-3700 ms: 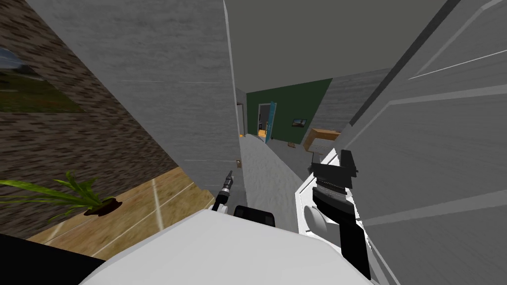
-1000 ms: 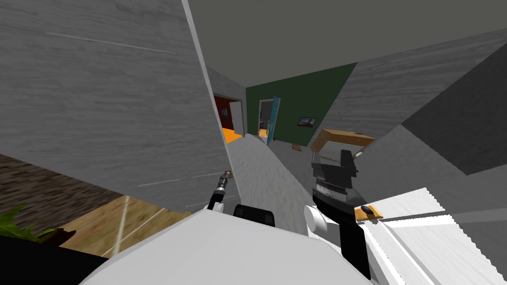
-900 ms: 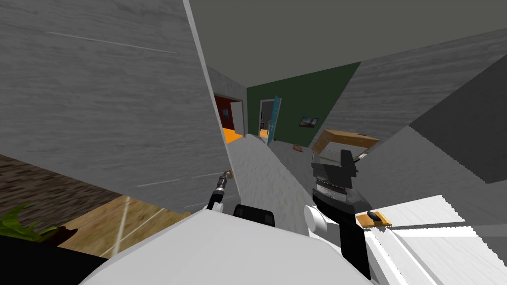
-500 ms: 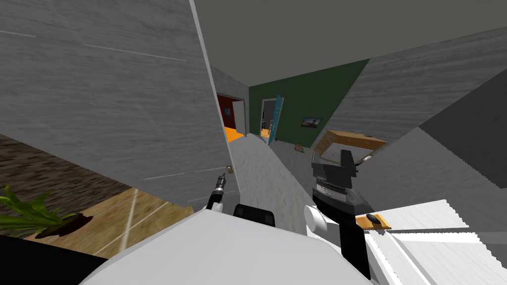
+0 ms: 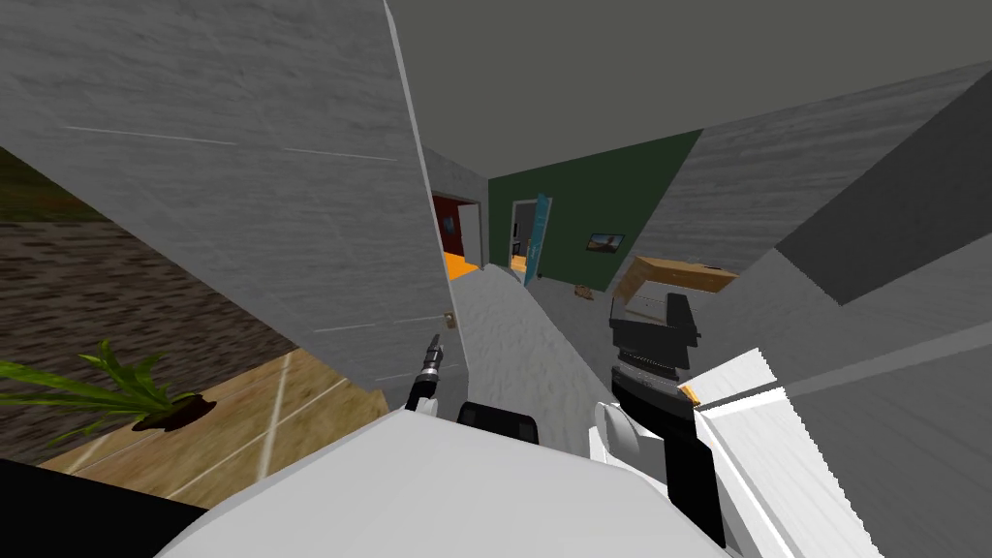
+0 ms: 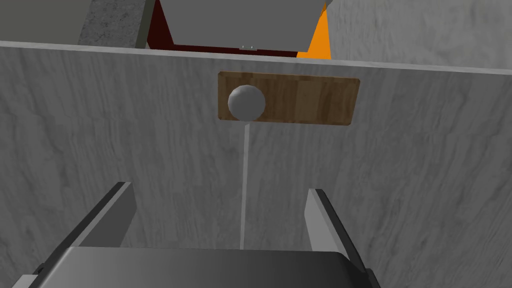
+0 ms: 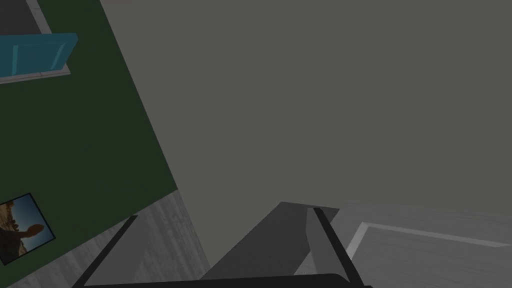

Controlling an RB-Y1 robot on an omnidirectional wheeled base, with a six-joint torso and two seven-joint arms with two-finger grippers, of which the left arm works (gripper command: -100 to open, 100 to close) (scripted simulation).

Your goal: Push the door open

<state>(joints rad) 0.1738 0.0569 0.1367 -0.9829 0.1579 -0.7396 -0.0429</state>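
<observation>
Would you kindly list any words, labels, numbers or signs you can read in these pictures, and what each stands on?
None: no readable text anywhere. The grey door, its brown plate with the round knob, and the framed picture on the green wall carry no lettering.

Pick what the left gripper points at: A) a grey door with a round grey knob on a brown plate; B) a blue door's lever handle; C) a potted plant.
A: ahead of the left gripper, fingers open, stands the grey door, its round knob on a brown plate.
</observation>
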